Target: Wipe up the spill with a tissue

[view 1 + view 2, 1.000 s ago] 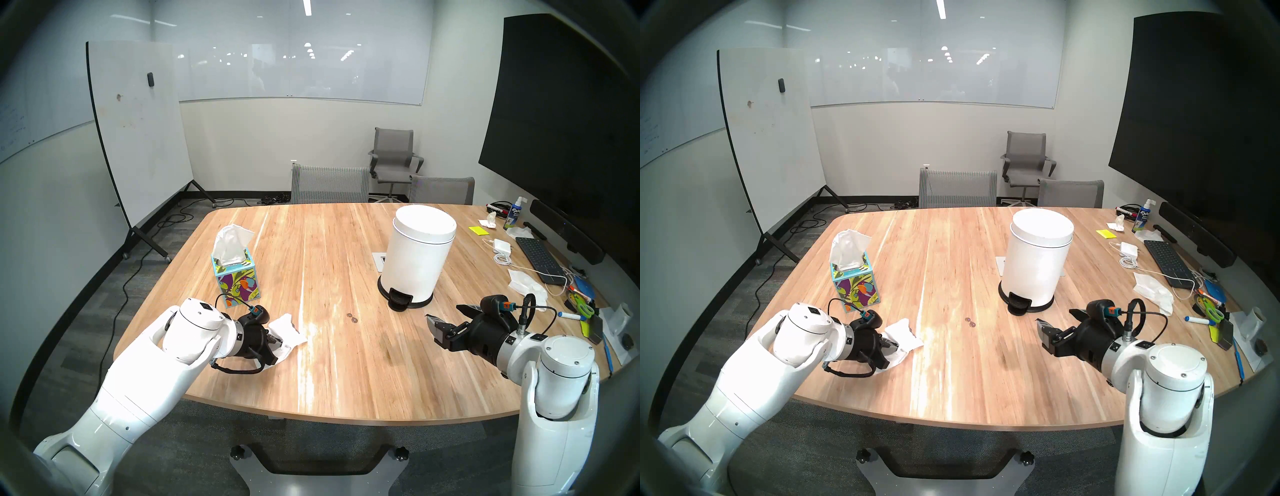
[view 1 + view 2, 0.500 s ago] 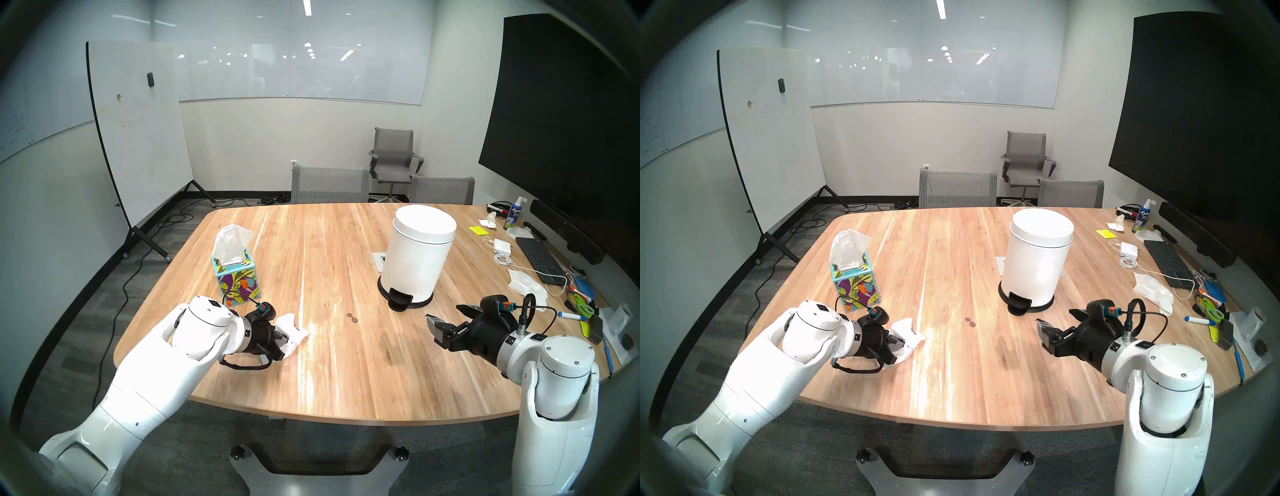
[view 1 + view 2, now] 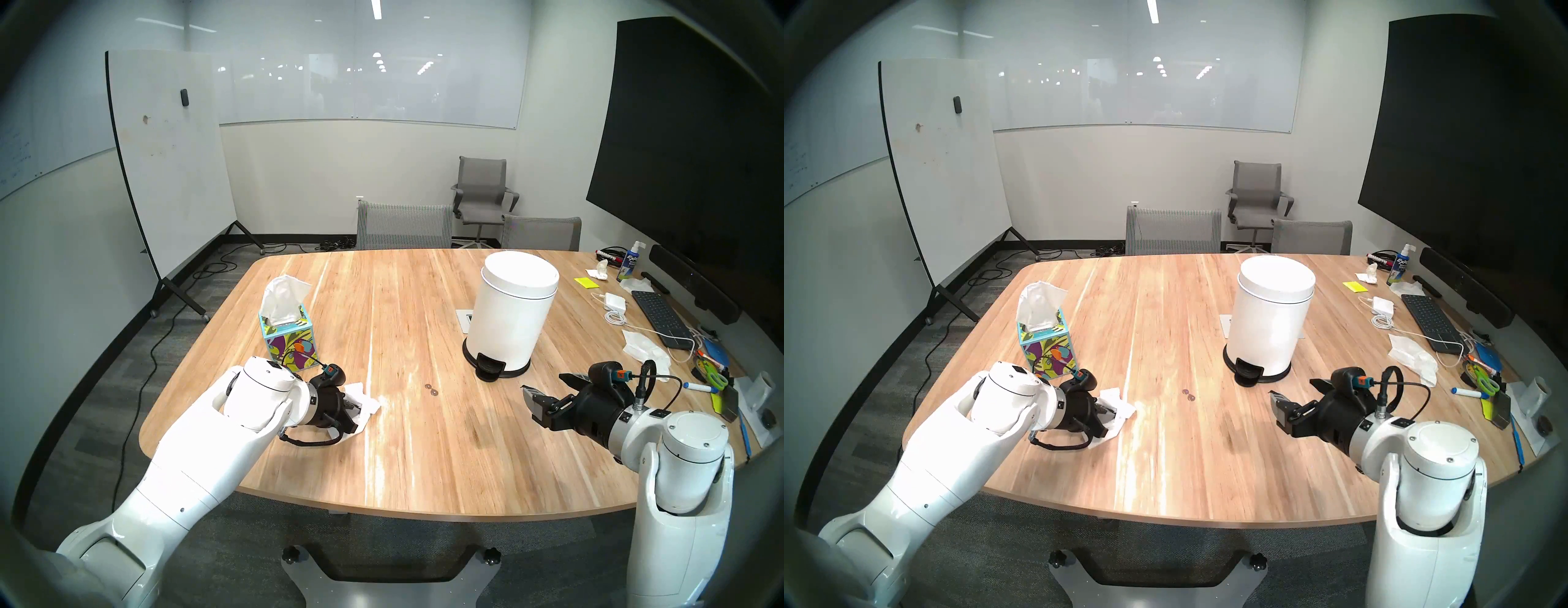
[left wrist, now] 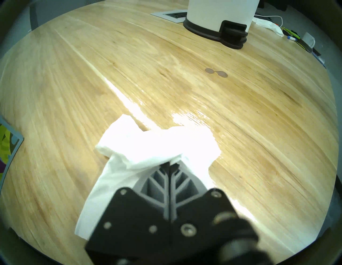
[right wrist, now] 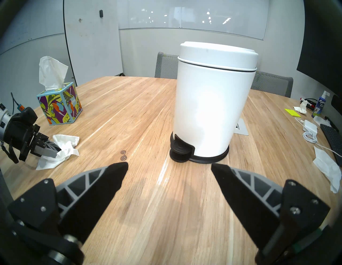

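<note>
A: Starting at the left: cube-shaped tissue box with teal rim and colourful leaf print (image 3: 289,343), a white sheet poking out of its top, standing on the pale wooden desk (image 3: 424,467).

B: Left hand?

A: Left hand (image 4: 169,164), just in front of the box, fingers pressed together, pinching the crumpled thin white paper tissue (image 3: 362,405). Tissue is bunched round the fingertips, its lower part on the desk, a flap trailing back under the hand in the left wrist view.

B: Spill?

A: Two small round dark-brown liquid spots, the spill (image 3: 429,389), touching each other, on bare wood to the right of the tissue. Near it but clearly apart. Unwiped so far. Also seen at (image 4: 216,72) and (image 5: 123,155).

B: Further right?

A: White cylindrical pedal bin with black base and pedal (image 3: 511,314), lid down, upright, beyond the spill and to its right. Right hand (image 5: 169,167) hovers above the desk, fingers spread wide, holding nothing, pointed toward the bin's pedal.

B: Far right edge?

A: Clutter: black keyboard (image 3: 659,316), white charger with cord (image 3: 614,302), loose white tissues (image 3: 645,346), spray bottle (image 3: 630,265).
</note>
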Available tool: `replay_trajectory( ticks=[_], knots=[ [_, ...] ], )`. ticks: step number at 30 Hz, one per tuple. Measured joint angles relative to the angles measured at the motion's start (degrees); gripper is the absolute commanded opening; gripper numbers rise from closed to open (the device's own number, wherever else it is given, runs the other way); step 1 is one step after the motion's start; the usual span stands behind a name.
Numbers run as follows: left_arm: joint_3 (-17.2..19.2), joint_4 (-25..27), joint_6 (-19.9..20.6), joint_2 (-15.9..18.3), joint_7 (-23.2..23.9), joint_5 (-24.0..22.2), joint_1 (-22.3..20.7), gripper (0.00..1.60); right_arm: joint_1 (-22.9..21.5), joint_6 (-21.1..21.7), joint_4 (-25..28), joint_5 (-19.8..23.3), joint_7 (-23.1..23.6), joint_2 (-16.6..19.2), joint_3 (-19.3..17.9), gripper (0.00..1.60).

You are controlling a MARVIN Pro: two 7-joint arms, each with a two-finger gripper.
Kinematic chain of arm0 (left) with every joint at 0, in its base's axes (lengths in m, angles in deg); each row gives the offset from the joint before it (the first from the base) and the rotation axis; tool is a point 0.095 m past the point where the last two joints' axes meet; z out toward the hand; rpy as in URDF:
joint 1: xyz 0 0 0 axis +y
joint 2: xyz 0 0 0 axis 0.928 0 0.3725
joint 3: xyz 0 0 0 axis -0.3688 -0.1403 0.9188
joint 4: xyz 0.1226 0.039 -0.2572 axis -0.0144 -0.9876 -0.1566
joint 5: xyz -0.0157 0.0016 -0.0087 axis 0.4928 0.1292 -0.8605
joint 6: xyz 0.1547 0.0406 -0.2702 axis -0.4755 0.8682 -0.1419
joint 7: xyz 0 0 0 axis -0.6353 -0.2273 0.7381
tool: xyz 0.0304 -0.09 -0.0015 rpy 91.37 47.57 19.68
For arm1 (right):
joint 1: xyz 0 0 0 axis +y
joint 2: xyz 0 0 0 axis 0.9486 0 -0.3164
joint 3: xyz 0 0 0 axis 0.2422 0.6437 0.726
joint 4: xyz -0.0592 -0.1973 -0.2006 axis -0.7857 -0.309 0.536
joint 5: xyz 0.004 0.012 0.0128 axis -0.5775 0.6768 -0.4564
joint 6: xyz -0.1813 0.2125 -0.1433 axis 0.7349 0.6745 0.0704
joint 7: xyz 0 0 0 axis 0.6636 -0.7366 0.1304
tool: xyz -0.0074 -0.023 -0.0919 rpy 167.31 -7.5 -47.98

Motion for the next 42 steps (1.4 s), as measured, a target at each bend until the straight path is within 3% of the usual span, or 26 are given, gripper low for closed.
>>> replay_trajectory(
  ticks=[18, 42],
  knots=[
    [-1.57, -9.86, -4.14, -2.91, -0.02, 0.04, -6.79, 0.0, 0.0, 0.0, 0.0, 0.0, 0.0, 0.0, 0.0, 1.6],
    [-1.02, -17.55, -11.43, -1.86, 4.39, -0.13, -10.01, 0.0, 0.0, 0.0, 0.0, 0.0, 0.0, 0.0, 0.0, 1.6]
  ],
)
